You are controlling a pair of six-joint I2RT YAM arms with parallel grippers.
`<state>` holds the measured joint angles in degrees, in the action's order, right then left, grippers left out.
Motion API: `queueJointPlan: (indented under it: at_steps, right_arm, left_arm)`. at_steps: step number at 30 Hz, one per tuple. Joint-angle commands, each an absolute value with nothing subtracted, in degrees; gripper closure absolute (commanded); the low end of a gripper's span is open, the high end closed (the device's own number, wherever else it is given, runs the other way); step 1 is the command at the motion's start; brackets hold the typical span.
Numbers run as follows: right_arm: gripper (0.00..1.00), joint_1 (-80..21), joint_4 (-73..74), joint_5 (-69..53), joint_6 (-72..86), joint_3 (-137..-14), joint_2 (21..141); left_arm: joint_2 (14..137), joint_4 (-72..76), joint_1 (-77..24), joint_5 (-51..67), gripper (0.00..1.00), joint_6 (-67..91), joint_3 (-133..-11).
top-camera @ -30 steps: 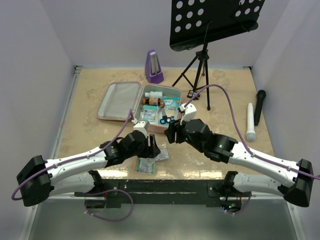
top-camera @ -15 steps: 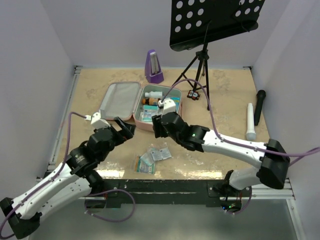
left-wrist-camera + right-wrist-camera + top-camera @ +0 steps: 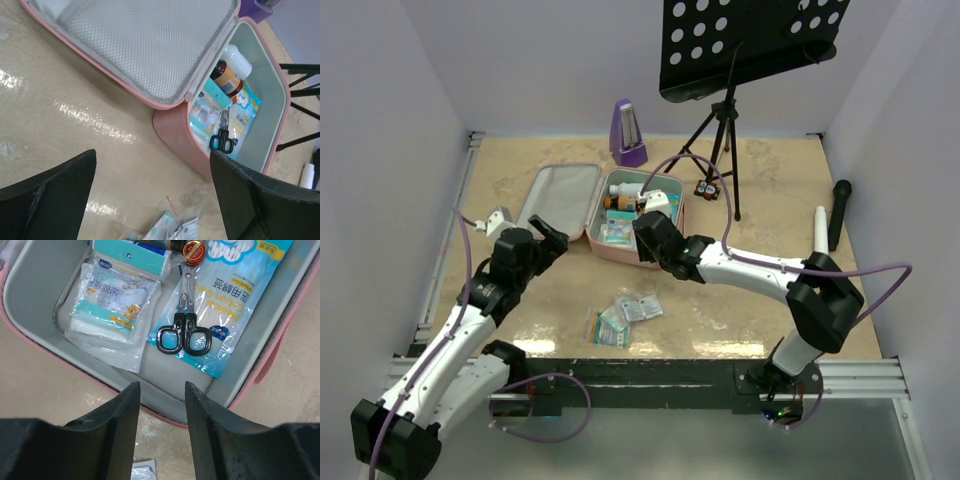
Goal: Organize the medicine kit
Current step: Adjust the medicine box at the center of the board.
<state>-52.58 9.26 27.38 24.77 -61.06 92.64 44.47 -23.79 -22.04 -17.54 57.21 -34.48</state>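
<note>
Medicine kit (image 3: pixel 557 200) open and partly packed; loose sachets (image 3: pixel 620 318) not yet in.

The tray sits directly beneath and ahead of the right gripper (image 3: pixel 162 390), with the lid laid flat beside it. Inside are scissors (image 3: pixel 184 337), a gauze packet (image 3: pixel 115 300), a cotton swab packet (image 3: pixel 235 295), a brown bottle (image 3: pixel 226 80) and a white bottle (image 3: pixel 237 59). The right gripper hovers over the tray's near wall, jaws part-way apart, holding nothing. The left gripper (image 3: pixel 152 155) is spread wide and empty, with the kit ahead and to its right. The sachets lie on the table behind both grippers. By my reckoning most items are stowed; the sachets and closing the lid remain.
</note>
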Motion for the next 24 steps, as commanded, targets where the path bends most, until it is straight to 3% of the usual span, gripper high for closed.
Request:
queueJointPlan:
  at_steps: [1, 11, 24]
  right_arm:
    - [0.58, -52.7, 7.1, 27.0, 24.4, -62.8, 94.5]
    - [0.63, -52.7, 6.2, 24.4, 26.9, -56.9, 92.9]
    - [0.62, -52.7, 8.1, 21.5, 29.2, -49.2, 85.0]
  left_arm:
    - [44.8, -18.5, -14.3, -9.2, 0.00, 54.4, -35.0]
    - [44.9, -18.1, 1.5, 1.8, 0.00, 52.4, -30.1]
    - [49.1, -15.6, 14.3, 10.5, 0.00, 49.0, -28.0]
